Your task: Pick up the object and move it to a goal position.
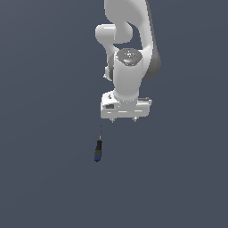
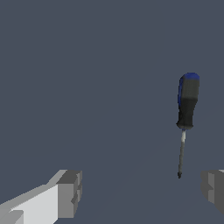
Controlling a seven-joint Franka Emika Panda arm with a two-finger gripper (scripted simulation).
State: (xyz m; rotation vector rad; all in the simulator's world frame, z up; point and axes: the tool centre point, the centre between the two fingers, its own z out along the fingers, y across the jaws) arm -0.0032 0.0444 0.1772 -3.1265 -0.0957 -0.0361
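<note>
The object point(image 1: 98, 148) is a small screwdriver-like tool lying flat on the grey surface, with a thin grey shaft, a black handle and a blue end. In the wrist view the object point(image 2: 186, 114) lies beyond the fingertips, nearer one finger, with its shaft tip pointing back toward the gripper. My gripper point(image 1: 125, 119) hangs above the surface, a little to the exterior view's right of the tool's shaft tip. The gripper point(image 2: 142, 192) is open, its two grey fingertips point(image 2: 70, 193) wide apart with nothing between them.
The white arm point(image 1: 129, 53) rises behind the gripper toward the top of the exterior view. A plain dark grey surface point(image 1: 44, 178) spreads on all sides.
</note>
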